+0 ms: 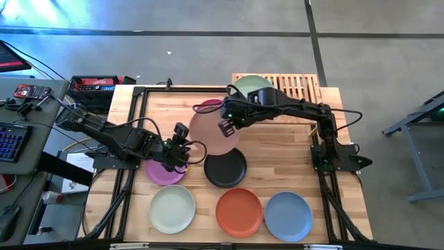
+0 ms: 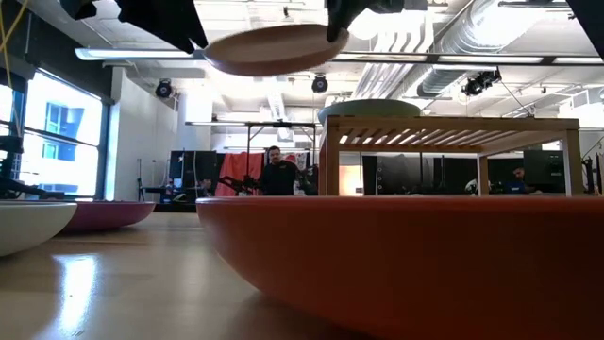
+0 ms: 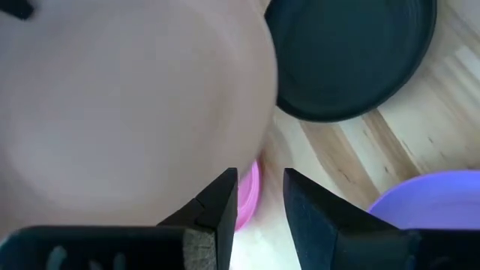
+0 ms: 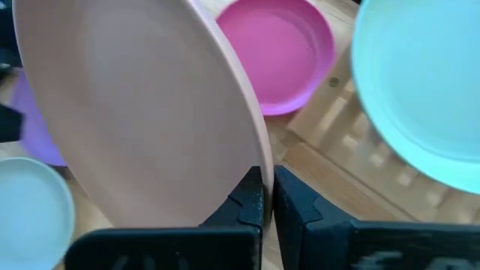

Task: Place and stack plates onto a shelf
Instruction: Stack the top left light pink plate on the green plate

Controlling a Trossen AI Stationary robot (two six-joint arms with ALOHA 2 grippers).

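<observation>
My right gripper (image 1: 225,125) is shut on the pale pink plate (image 1: 208,132), which hangs in the air over the table's middle. My left gripper (image 1: 183,142) is open at that plate's left near rim; in the left wrist view its fingers (image 3: 217,206) stand apart beside the plate, with no rim between them. The sage green plate (image 1: 251,84) lies on the bamboo shelf (image 1: 295,87). The magenta plate (image 1: 210,105) rests on the table beside the shelf. My right gripper (image 4: 268,195) pinches the pale pink plate's rim (image 4: 259,169) on its right side between the two fingers, which come slanting down from the table's right. The plate (image 2: 269,49) is lifted clear of the table and lies nearly level.
On the table lie the purple plate (image 1: 165,171) under the left arm, the black plate (image 1: 225,169) at the middle, and the off-white (image 1: 172,208), orange-red (image 1: 239,212) and blue (image 1: 288,216) plates along the near edge. The shelf's right half (image 1: 302,89) is bare slats.
</observation>
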